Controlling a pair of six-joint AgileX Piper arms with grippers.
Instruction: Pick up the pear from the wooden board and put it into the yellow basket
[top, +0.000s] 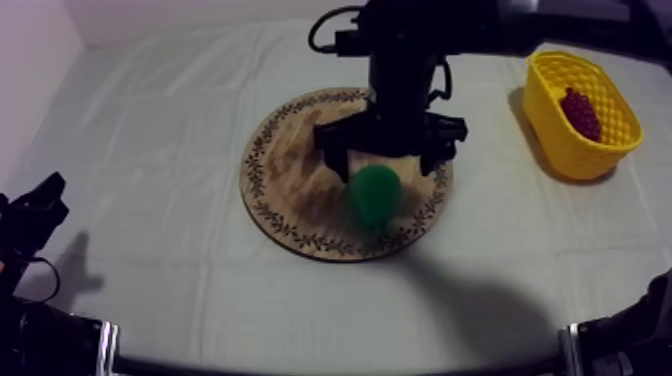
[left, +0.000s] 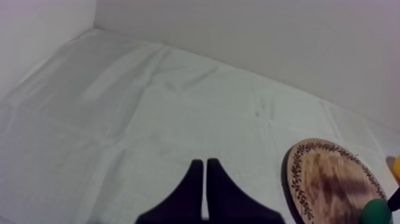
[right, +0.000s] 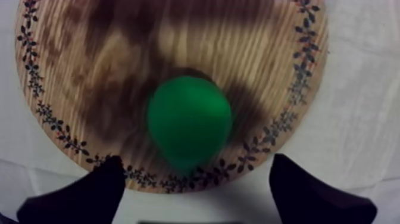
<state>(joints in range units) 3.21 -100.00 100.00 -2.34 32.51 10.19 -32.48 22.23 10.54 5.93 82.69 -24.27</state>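
The green pear (top: 375, 195) lies on the round wooden board (top: 290, 170), toward the board's near right side. My right gripper (top: 388, 160) hangs just above it, open, with one black finger on each side of the fruit and no contact. In the right wrist view the pear (right: 189, 122) sits on the board (right: 119, 71) between the wide-apart fingers of that gripper (right: 196, 170). My left gripper (top: 40, 200) rests low at the table's left, its fingers (left: 195, 179) together as a narrow wedge. From there the board (left: 333, 179) and pear (left: 376, 211) lie far to the right.
The yellow basket (top: 560, 150) stands at the table's far right with a bunch of dark red grapes (top: 580, 112) inside. Bare grey-white cloth runs between the board and the basket, and across the left half of the table.
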